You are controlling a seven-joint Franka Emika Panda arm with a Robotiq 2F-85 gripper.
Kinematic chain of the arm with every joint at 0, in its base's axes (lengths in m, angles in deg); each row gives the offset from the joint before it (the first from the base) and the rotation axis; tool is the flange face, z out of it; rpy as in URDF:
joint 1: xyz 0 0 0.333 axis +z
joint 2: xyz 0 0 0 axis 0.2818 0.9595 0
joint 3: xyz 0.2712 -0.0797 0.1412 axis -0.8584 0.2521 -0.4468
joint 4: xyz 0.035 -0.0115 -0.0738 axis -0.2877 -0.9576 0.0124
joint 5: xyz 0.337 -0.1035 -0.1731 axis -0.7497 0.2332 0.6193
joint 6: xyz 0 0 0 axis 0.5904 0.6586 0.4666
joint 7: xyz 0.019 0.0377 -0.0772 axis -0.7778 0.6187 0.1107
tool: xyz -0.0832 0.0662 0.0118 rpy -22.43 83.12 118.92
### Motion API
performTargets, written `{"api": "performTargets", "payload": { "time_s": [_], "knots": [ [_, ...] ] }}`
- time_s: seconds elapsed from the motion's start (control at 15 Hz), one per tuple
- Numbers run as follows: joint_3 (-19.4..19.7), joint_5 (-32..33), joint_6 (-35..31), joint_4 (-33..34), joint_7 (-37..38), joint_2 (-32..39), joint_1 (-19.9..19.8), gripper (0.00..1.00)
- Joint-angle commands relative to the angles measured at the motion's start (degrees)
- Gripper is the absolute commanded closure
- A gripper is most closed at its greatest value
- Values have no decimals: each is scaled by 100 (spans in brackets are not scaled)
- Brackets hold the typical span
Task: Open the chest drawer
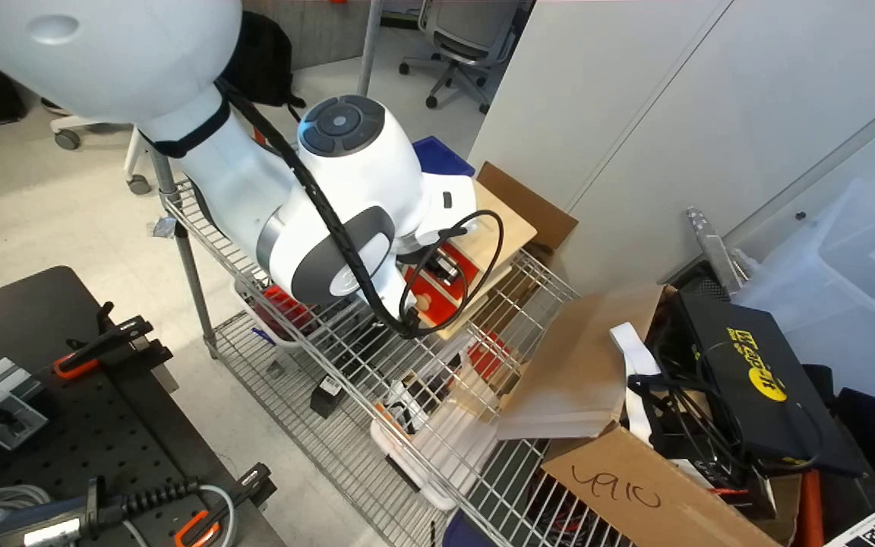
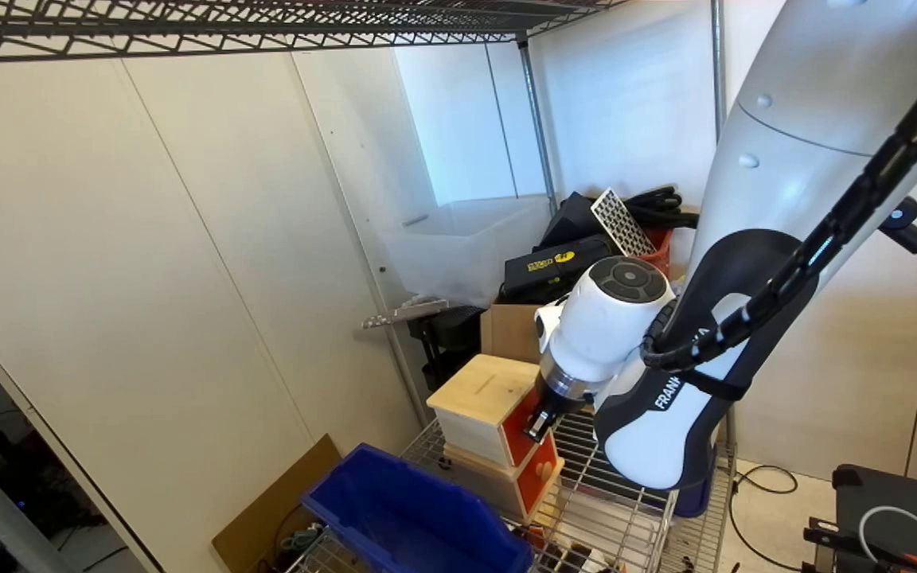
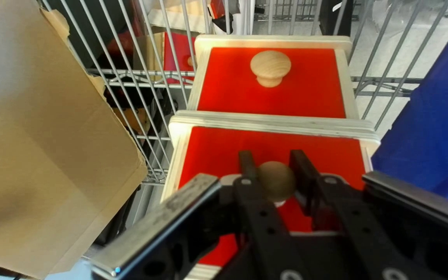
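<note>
Claw (image 3: 272, 160) clamped on upper knob (image 3: 277, 184)

Wrist view: jaws narrow, one finger each side of the upper knob, gripping it just below frame centre; upper drawer front (image 3: 336, 155), red, sits behind; lower drawer front (image 3: 228, 87) at top centre, its lower knob (image 3: 270, 64) apart from the claw; in an exterior view the chest (image 2: 481, 391), two stacked plywood boxes with red fronts, stands below frame centre on the wire shelf (image 2: 618, 497), blue bin (image 2: 395, 485) just beside it, lower left; in an exterior view the arm (image 1: 236, 178) partly covers the chest near frame centre, cardboard box (image 1: 673, 497) at lower right; the upper drawer is still shut.
</note>
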Motion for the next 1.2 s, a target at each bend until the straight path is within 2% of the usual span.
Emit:
{"api": "performTargets", "payload": {
  "time_s": [0.0,1.13],
  "knots": [
    [-59,-71,-8,-201,-180,-250,-22,93],
    [-80,-47,-65,-460,-243,-433,-37,93]
  ]
}}
